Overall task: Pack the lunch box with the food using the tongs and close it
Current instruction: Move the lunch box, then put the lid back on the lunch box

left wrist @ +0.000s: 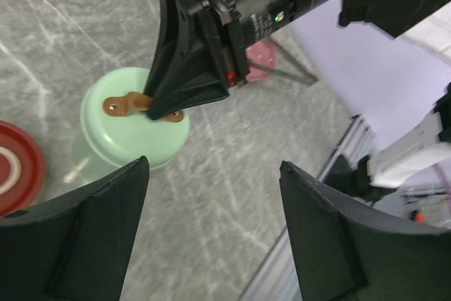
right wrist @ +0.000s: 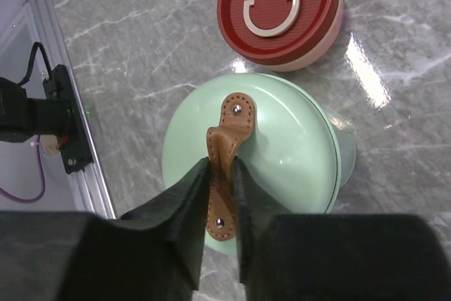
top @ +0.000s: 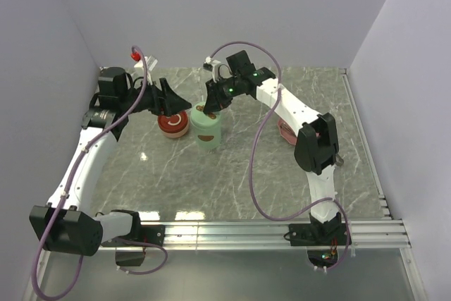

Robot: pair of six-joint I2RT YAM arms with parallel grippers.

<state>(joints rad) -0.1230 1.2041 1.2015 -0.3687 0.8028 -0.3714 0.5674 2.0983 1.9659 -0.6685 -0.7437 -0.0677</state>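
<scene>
The mint-green round lunch box point(top: 208, 130) stands mid-table with its domed lid point(right wrist: 282, 146) on. A brown leather strap point(right wrist: 232, 114) arches over the lid. My right gripper point(right wrist: 222, 166) reaches down onto it, fingers pressed against both sides of the strap's raised loop. My left gripper point(left wrist: 215, 167) hovers open and empty just left of the box, above the red-lidded container. The silver tongs point(left wrist: 285, 72) lie in a V by the pink plate point(left wrist: 262, 53), behind the right gripper point(left wrist: 169, 107). No food shows; the lid covers the box's inside.
A round red-lidded container point(top: 173, 123) with a white handle sits on the table just left of the lunch box. The pink plate point(top: 285, 132) lies partly under my right arm. Purple walls close off the back and sides; a metal rail point(top: 282, 230) runs along the near edge.
</scene>
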